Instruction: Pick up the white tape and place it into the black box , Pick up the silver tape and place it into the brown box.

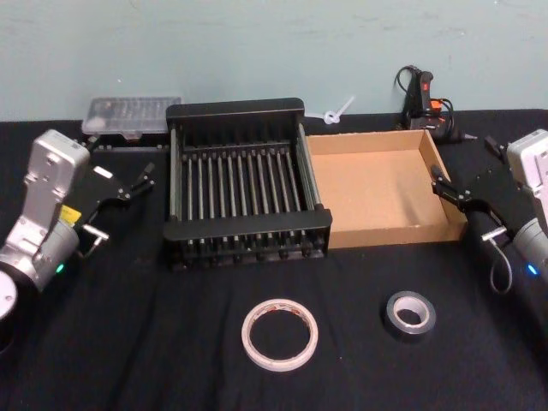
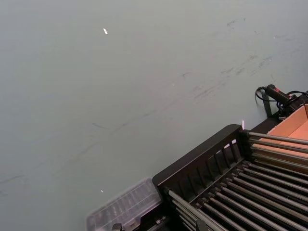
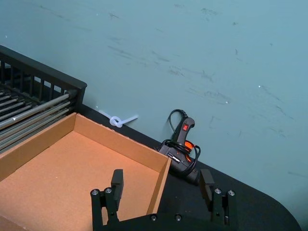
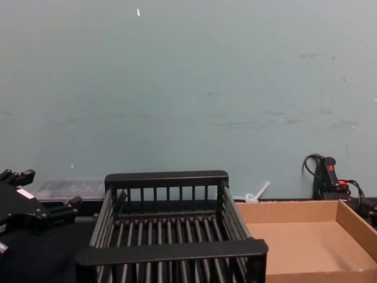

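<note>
My left gripper (image 1: 144, 178) hangs open near the tabletop's left edge. My right gripper (image 1: 443, 186) hangs open over the right wall of the shallow tan cardboard box (image 1: 378, 229). The black slatted plastic crate (image 1: 247, 229) stands mid-table, touching the box. Both are empty.

The wide white tape roll with red marks (image 1: 280, 334) and the small grey-silver duct tape roll (image 1: 409, 313) lie flat near the front edge, well apart. To start well, I should descend vertically on the white roll, one finger inside its centre hole, one outside.
</note>
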